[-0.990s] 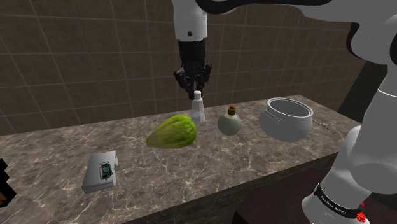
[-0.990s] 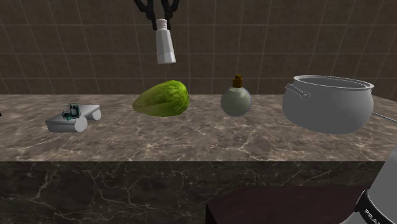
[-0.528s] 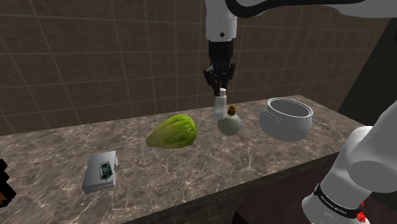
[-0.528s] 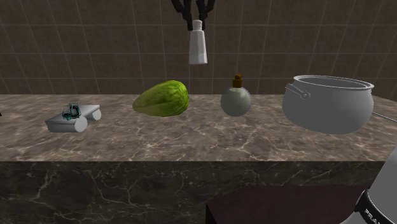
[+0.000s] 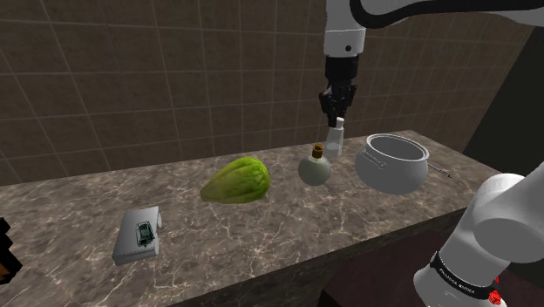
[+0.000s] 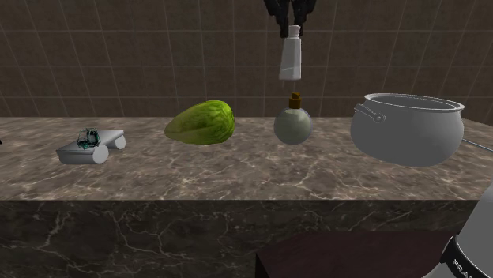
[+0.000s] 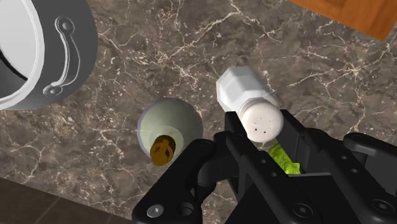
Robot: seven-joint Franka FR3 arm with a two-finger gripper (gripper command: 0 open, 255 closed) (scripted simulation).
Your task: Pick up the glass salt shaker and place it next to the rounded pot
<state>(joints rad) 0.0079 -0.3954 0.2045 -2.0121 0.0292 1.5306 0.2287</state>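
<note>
A white salt shaker (image 5: 335, 140) hangs in the air, and my black gripper (image 5: 335, 123) is shut on its cap. In the second exterior view the salt shaker (image 6: 291, 58) hangs from the gripper (image 6: 291, 27) directly above a round corked flask (image 6: 293, 125). The wrist view shows the fingers clasping the shaker (image 7: 247, 95) by its perforated top, gripper (image 7: 261, 130). The rounded grey pot (image 5: 394, 174) stands on the marble counter, to the shoulder view's right of the flask (image 5: 315, 167). The pot (image 6: 404, 134) stands apart from the shaker, and the wrist view has the pot (image 7: 70, 54) past the flask (image 7: 167, 124).
A green lettuce-like vegetable (image 5: 235, 180) lies on the counter (image 5: 288, 235) to the shoulder view's left of the flask. A small grey toy vehicle (image 5: 139, 234) sits further left. A tiled wall backs the counter. A thin pot handle (image 5: 440, 171) sticks out toward the counter's right end.
My gripper has carried the shaker to the shoulder view's right, from above the vegetable to above the flask, closer to the pot. Nothing on the counter moved.
</note>
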